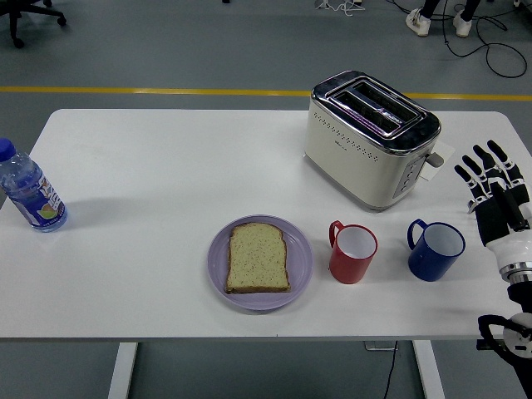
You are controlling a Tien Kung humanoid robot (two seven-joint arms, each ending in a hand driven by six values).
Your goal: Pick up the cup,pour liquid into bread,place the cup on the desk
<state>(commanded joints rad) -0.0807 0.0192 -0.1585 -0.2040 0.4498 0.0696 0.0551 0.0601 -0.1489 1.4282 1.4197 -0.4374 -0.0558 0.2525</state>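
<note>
A red cup (352, 253) stands upright on the white table, just right of a purple plate (301, 264) that carries one slice of bread (258, 257). A blue cup (435, 249) stands upright to the right of the red one, its handle pointing left. My right hand (490, 179) hovers at the table's right edge, to the right of the blue cup and apart from it, fingers spread and pointing up, holding nothing. The left arm does not show.
A cream and chrome toaster (370, 138) stands behind the two cups. A water bottle with a blue cap (29, 189) sits at the far left edge. The table's right edge (517, 141) runs close by my right hand.
</note>
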